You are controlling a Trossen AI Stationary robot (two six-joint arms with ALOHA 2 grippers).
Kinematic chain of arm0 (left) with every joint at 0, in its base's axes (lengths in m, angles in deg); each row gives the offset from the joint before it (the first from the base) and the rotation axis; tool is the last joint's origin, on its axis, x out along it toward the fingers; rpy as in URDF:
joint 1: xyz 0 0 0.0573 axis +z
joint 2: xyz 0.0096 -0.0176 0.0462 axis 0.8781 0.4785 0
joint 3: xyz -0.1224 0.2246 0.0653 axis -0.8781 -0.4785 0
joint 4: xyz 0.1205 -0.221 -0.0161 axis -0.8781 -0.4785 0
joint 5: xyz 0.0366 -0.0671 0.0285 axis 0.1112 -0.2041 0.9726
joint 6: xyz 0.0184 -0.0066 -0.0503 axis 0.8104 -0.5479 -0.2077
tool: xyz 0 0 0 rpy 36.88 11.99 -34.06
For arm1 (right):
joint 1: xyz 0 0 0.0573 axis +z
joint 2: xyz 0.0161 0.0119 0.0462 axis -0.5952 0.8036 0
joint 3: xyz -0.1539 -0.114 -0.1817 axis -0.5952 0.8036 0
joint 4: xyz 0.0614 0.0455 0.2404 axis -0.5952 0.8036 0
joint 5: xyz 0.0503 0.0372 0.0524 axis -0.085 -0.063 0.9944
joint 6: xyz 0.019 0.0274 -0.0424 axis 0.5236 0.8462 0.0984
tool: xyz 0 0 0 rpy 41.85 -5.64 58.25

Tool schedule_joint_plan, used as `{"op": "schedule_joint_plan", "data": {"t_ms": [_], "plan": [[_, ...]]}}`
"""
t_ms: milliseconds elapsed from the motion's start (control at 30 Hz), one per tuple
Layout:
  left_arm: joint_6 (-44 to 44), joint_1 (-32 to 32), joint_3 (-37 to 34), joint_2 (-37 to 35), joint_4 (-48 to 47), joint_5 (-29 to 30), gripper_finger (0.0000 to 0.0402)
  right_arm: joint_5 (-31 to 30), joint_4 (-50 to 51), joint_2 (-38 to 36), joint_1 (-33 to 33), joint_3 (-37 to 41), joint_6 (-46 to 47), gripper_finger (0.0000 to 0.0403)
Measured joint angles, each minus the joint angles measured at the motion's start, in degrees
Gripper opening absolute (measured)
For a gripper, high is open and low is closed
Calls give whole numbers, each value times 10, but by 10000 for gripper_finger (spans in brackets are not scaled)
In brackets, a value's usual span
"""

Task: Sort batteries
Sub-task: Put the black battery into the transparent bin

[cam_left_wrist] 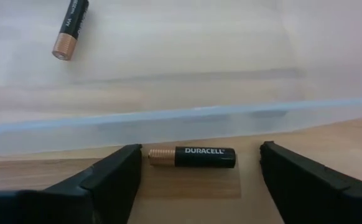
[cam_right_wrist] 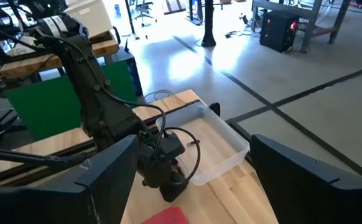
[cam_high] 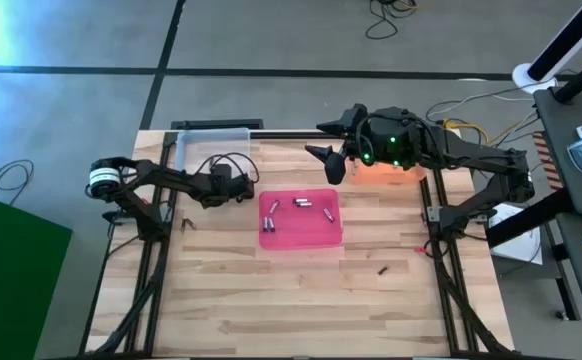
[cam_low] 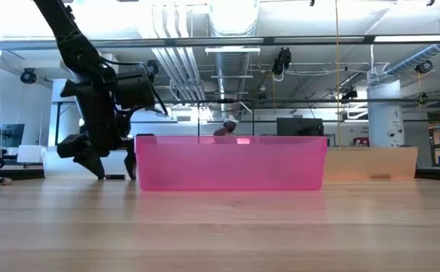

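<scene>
A black and copper battery lies on the wood just outside the clear tray's wall. My left gripper is open, pointing down, with one finger on either side of this battery and not touching it. In the low view its fingertips hang just above the table, left of the pink tray. Another battery lies inside the clear tray. Several batteries lie in the pink tray. My right gripper hovers open above the table's far side.
One loose battery lies on the wood toward the near right. A small dark item lies near the left arm's frame. The left arm and its cable stand between the clear tray and the pink tray.
</scene>
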Motion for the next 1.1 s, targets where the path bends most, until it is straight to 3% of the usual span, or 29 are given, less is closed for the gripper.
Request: {"op": "schedule_joint_plan", "data": {"t_ms": [367,733,967,1100], "plan": [[-6,1,-1,2,-1,6,161,0,9,-4,0,0,-6,293],[-2,-12,-2,-27,-27,-15,180,0,20,-17,2,0,9,294],[-15,-53,2,-107,-109,-59,175,0,28,-20,2,0,12,288],[-21,-92,38,-159,-196,-55,175,0,28,-20,2,0,15,290]]}}
